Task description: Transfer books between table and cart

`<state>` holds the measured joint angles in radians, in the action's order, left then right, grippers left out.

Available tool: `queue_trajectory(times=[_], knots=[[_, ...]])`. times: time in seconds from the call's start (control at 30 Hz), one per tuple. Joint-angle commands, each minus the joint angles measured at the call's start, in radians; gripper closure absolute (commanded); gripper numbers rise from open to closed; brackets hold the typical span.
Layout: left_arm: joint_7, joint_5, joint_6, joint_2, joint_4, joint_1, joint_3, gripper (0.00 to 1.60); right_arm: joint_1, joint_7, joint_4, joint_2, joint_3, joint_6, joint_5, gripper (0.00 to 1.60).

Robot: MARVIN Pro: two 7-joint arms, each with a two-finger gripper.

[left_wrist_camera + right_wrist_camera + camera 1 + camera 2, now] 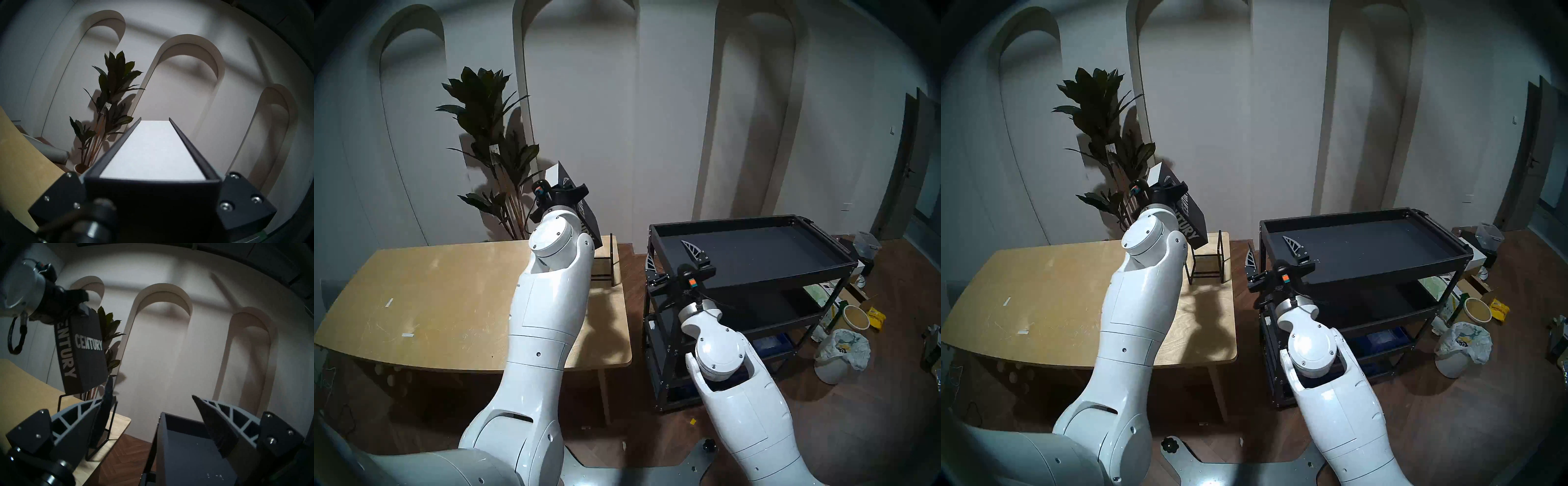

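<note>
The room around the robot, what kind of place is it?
Probably an indoor test room styled like a home: arched wall niches, a potted plant, wood floor with scattered clutter beside the cart.

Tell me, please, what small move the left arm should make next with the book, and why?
Probably swing it rightward toward the cart's top tray. The left gripper holds the CENTURY book tilted in the air above the wire stand, and the right gripper waits open at that tray's near corner.

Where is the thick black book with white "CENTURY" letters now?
The thick black book is held in the air by the left gripper, tilted, above the thin black wire stand at the plywood table's far right corner.
</note>
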<state>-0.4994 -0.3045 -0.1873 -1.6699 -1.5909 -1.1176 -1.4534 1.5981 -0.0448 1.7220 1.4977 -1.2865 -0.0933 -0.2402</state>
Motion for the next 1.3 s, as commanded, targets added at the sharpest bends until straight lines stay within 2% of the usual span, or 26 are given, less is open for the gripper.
queue_trajectory(times=[0.0, 0.23, 0.43, 0.67, 0.8, 0.97, 1.13, 1.27], knots=[[-0.077, 0.057, -0.065, -0.041, -0.115, 0.018, 0.065, 1.60, -0.094, -0.014, -0.056, 0.050, 0.044, -0.018, -0.028, 0.00], [-0.155, 0.086, -0.154, -0.070, -0.181, -0.006, 0.133, 1.60, -0.153, -0.016, -0.120, 0.090, 0.084, -0.021, -0.019, 0.00], [-0.208, 0.105, -0.219, -0.088, -0.203, -0.017, 0.191, 1.60, -0.194, -0.005, -0.168, 0.108, 0.119, -0.012, 0.055, 0.00], [-0.240, 0.126, -0.234, -0.087, -0.189, -0.005, 0.225, 1.60, -0.212, 0.068, -0.194, 0.124, 0.100, 0.034, 0.187, 0.00], [-0.245, 0.130, -0.239, -0.093, -0.179, -0.002, 0.240, 1.60, -0.228, 0.089, -0.221, 0.132, 0.090, 0.016, 0.246, 0.00], [-0.254, 0.136, -0.246, -0.100, -0.164, -0.001, 0.261, 1.60, -0.256, 0.115, -0.244, 0.142, 0.091, 0.014, 0.284, 0.00], [-0.250, 0.133, -0.243, -0.099, -0.146, 0.021, 0.256, 1.60, -0.269, 0.147, -0.257, 0.147, 0.084, 0.064, 0.335, 0.00], [-0.240, 0.126, -0.260, -0.105, -0.123, 0.042, 0.252, 1.60, -0.283, 0.157, -0.279, 0.152, 0.074, 0.055, 0.354, 0.00]])
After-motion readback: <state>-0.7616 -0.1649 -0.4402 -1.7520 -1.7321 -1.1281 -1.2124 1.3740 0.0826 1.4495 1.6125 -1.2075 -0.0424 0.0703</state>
